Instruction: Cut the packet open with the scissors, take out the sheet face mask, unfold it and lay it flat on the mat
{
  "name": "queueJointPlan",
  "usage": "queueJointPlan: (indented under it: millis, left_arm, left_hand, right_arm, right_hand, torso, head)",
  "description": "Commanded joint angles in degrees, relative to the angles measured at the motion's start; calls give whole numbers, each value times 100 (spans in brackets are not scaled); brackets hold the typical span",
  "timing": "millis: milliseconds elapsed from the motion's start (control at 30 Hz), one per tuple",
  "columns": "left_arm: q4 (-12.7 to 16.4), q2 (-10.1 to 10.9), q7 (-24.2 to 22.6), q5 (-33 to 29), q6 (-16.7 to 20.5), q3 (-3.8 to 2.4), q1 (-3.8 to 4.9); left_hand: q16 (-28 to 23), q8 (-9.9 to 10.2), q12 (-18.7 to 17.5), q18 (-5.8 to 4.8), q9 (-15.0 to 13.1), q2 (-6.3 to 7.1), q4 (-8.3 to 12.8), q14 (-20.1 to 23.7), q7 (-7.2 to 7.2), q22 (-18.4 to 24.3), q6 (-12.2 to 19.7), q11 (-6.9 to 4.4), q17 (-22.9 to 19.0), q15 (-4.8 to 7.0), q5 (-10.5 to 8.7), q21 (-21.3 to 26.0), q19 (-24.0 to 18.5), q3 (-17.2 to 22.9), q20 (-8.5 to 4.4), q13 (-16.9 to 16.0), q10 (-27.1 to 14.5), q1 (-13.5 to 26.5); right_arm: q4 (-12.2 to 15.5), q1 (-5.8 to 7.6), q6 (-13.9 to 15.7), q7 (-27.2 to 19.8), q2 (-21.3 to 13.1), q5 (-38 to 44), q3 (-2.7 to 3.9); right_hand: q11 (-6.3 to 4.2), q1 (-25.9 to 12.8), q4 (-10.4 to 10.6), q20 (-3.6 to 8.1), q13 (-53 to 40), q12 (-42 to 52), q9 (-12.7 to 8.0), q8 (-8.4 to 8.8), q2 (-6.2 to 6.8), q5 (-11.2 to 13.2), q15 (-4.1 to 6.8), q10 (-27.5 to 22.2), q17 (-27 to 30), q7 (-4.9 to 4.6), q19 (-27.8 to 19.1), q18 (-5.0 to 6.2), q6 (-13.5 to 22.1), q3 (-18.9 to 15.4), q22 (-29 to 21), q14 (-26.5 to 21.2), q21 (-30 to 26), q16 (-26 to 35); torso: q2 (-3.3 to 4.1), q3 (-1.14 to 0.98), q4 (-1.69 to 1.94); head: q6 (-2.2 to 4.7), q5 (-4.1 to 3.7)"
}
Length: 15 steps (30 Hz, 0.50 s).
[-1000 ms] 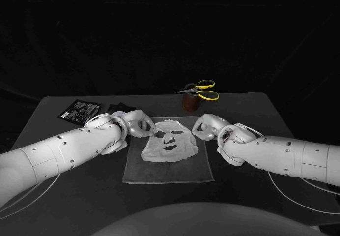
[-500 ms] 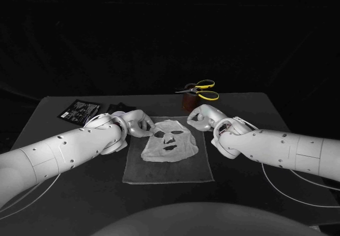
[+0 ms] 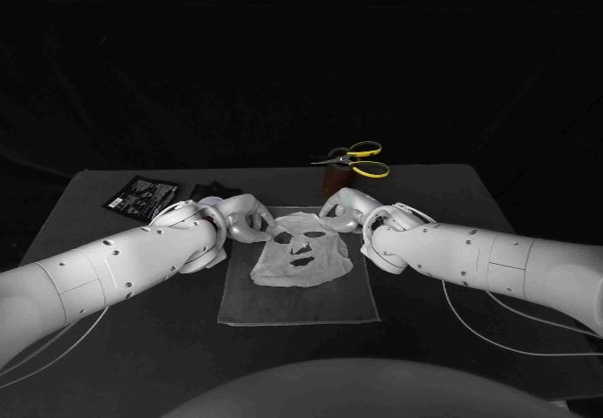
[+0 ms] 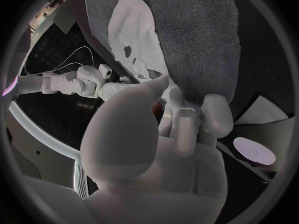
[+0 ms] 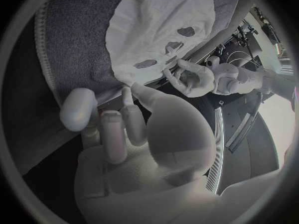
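Note:
The white sheet face mask (image 3: 301, 248) lies unfolded, face up, on the grey mat (image 3: 298, 300). My left hand (image 3: 241, 218) is at the mask's far left edge; thumb and a finger appear to pinch that edge (image 5: 168, 72). My right hand (image 3: 346, 209) is at the mask's far right corner and appears to pinch it. In the left wrist view the mask (image 4: 134, 30) spreads over the mat (image 4: 199, 25) beyond my thumb. The yellow-handled scissors (image 3: 355, 159) rest on a brown holder (image 3: 337, 181) behind the mat. The black packet (image 3: 141, 193) lies at the far left.
A second black piece (image 3: 216, 188) and a small pale disc (image 4: 254, 151) lie just behind my left hand. Bare table stretches on both sides of the mat and in front of it.
My right hand has moved left, from beside the mat's right edge to the mask's far right corner. The left hand and the mask have stayed put.

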<state>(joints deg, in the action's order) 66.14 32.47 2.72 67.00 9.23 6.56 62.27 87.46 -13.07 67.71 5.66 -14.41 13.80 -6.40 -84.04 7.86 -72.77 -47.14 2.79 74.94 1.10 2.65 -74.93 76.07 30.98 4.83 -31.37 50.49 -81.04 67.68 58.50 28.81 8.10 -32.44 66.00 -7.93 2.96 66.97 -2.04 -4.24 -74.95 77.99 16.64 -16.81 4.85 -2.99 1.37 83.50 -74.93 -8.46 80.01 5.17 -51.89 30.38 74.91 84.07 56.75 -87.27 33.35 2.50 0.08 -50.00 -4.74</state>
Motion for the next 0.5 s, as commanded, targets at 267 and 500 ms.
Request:
queueJointPlan:
  millis: [267,500]
  left_arm:
    - [1,-19,55,-11,-167,10,-12]
    - [0,-19,60,-11,-179,10,-12]
  left_hand:
    - [22,37,27,-65,7,-22,44,-210,46,-3,12,21,556,-48,13,-37,21,-2,8,-4,36,-43]
    - [24,45,38,-64,12,-24,46,-212,53,-1,9,29,560,-55,13,-36,19,-2,14,-15,34,-45]
  right_arm:
    - [-153,-18,-167,-146,130,-50,3]
    - [-205,-19,-124,-145,167,-55,3]
  right_hand:
    - [72,-54,19,-70,-516,17,-45,114,117,24,-75,-6,-950,-33,7,47,109,-124,734,469,-7,-17]
    - [82,-54,18,-81,-504,2,-58,152,131,24,-85,-18,-940,-44,-1,51,133,-160,729,466,-27,-13]
  torso:
    - [-2,-8,-10]
    - [-8,-10,-10]
  head:
    - [0,22]
    - [0,24]
